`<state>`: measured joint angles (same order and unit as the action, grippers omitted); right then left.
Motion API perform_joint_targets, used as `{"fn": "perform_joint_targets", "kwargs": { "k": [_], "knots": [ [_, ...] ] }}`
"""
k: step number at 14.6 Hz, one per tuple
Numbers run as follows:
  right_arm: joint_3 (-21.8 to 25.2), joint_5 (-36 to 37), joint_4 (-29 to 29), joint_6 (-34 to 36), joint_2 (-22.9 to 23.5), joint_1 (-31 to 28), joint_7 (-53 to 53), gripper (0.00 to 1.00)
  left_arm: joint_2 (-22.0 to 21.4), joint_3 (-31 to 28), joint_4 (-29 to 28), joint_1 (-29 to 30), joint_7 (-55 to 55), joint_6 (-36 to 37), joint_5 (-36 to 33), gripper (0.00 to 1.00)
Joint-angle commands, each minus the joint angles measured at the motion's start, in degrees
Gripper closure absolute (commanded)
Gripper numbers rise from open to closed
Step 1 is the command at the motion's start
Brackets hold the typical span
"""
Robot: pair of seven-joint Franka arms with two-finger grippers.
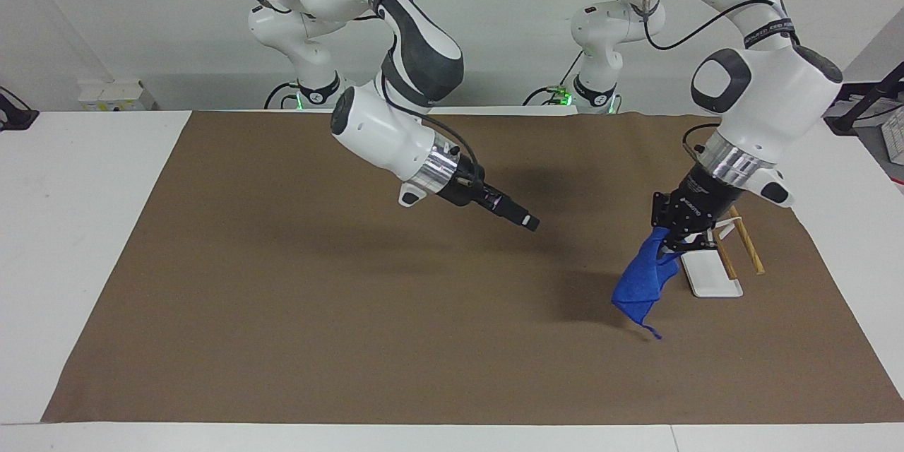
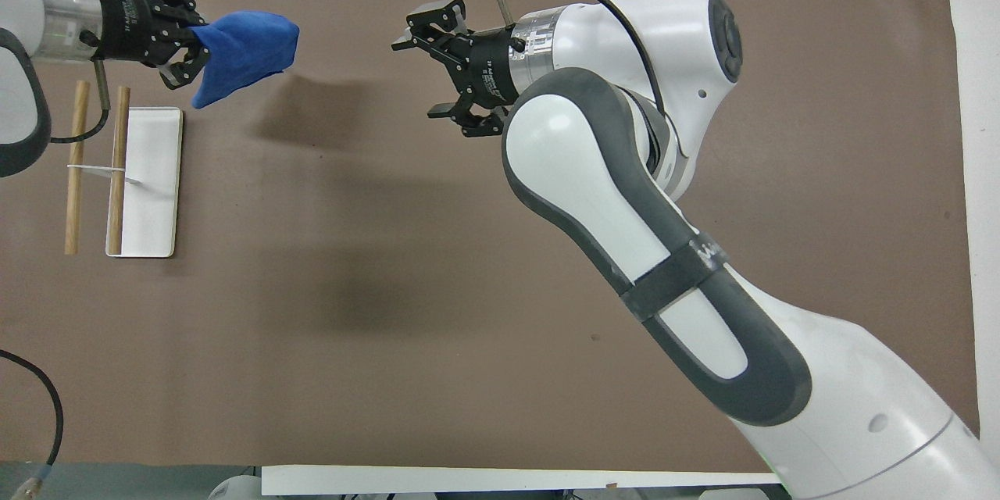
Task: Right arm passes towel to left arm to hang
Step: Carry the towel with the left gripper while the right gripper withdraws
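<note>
Blue towel (image 1: 643, 281): it hangs down from the left claw (image 1: 674, 244), up in the air over the brown mat (image 1: 282, 339), at the left arm's end of the worktop (image 1: 70, 226).
Left claw: pinched tight on the towel's top corner.
Right claw (image 2: 437, 62): over the middle of the mat, holding nothing.
Facing view: the right claw looks like one thin black tip; the towel hangs long, with a thin loop at the bottom.
Overhead view: the right claw's fingers (image 2: 437, 14) are spread wide apart; the towel looks like a short lump.
Rack (image 2: 144, 180): a white base with two wooden bars, just beside the towel.
</note>
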<state>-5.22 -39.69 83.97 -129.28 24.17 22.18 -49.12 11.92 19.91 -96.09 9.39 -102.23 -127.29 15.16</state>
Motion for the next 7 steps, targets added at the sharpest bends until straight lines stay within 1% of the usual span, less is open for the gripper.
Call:
{"fn": "perform_joint_targets", "kwargs": {
  "k": [1, 2, 5, 6, 7],
  "knots": [
    [-0.3, 17.2, 1.3, 9.2, -3.9, -6.0, 5.1, 0.00, -1.0, 1.4, -0.1, 4.4, -6.9, -0.5, -2.9, 1.00],
    [-0.3, 21.5, 1.2, 13.0, -4.8, -7.9, 8.5, 0.00, -1.0, 1.4, -0.2, 5.6, -9.5, -0.5, -4.0, 1.00],
    [-0.3, 36.9, 0.8, 24.9, -8.9, -13.0, 20.2, 0.00, -1.8, 1.3, -0.4, 9.2, -22.8, -0.5, -7.9, 1.00],
    [-0.3, 40.5, 0.5, 28.5, -10.4, -14.8, 25.2, 0.00, -2.1, 1.3, -0.7, 10.2, -28.0, -0.5, -10.0, 1.00],
    [-0.2, 42.1, 0.5, 31.5, -12.2, -16.6, 29.5, 0.00, -2.8, 1.2, -1.6, 10.4, -30.7, -0.5, -11.4, 1.00]
  ]
}}
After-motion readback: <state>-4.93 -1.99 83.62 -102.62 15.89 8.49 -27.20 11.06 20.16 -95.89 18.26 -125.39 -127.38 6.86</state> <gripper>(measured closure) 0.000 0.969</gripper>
